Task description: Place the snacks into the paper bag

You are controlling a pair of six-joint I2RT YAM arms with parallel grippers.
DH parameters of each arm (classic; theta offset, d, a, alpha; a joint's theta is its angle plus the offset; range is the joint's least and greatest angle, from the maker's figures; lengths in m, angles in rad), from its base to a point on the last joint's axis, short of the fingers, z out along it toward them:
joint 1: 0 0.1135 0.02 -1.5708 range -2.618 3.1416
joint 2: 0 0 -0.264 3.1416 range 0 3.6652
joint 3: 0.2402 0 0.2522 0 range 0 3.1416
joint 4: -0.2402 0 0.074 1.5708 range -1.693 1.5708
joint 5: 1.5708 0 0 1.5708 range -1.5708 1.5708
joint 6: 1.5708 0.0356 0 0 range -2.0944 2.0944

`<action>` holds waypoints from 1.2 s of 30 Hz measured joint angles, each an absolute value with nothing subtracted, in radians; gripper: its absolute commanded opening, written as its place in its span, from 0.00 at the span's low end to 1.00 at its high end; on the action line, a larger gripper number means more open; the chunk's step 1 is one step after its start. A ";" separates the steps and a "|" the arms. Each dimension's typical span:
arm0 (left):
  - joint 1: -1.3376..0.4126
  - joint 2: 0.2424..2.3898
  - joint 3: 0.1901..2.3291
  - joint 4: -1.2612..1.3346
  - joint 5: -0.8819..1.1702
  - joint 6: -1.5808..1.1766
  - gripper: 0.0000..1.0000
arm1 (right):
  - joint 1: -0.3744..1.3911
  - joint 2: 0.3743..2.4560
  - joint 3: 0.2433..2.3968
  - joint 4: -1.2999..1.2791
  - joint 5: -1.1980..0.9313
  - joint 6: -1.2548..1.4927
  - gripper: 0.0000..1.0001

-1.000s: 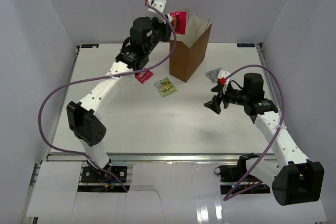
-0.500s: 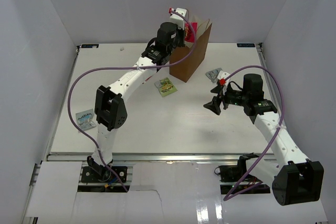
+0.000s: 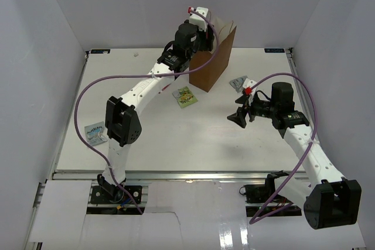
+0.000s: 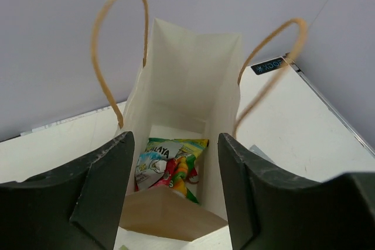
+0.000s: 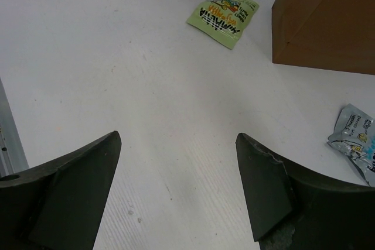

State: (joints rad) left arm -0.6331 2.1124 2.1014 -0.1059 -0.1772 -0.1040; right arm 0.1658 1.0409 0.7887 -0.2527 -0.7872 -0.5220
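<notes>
The brown paper bag [image 3: 214, 60] stands open at the back of the table. My left gripper [image 3: 203, 32] hovers just above its mouth, open, with nothing between its fingers. In the left wrist view I look down between the two loop handles into the paper bag [image 4: 193, 68], where several snacks [image 4: 170, 165] lie on the bottom below the left gripper [image 4: 176, 139]. A yellow-green packet [image 3: 185, 96] lies in front of the bag and a silver packet [image 3: 239, 83] to its right. My right gripper [image 3: 240, 116] is open and empty above bare table.
A pale blue packet [image 3: 94, 133] lies near the table's left edge, beside the left arm's elbow. In the right wrist view the yellow-green packet [image 5: 222, 13], the bag's corner [image 5: 322, 21] and the silver packet [image 5: 357, 141] lie ahead of the right gripper [image 5: 179, 139].
My left arm swung right with a pink packet to the bag's mouth, then the jaws opened. The pink packet has left the jaws. The right arm has not moved.
</notes>
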 measured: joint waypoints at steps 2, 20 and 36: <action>-0.635 2.094 2.097 -0.120 -0.159 -0.096 0.73 | 0.166 1.043 0.787 -0.240 -0.775 -0.506 0.85; -0.639 0.974 0.783 0.076 0.048 0.054 0.98 | 0.213 1.619 1.058 -0.087 -0.059 -0.129 0.92; -0.639 1.043 0.813 -0.036 0.051 0.105 0.98 | 0.216 2.172 1.623 -0.270 0.071 -0.360 0.90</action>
State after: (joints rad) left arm -0.6388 1.0431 0.8135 -0.0357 0.0505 0.1055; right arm 0.2165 2.1719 1.6226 -0.2703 0.0711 -0.3599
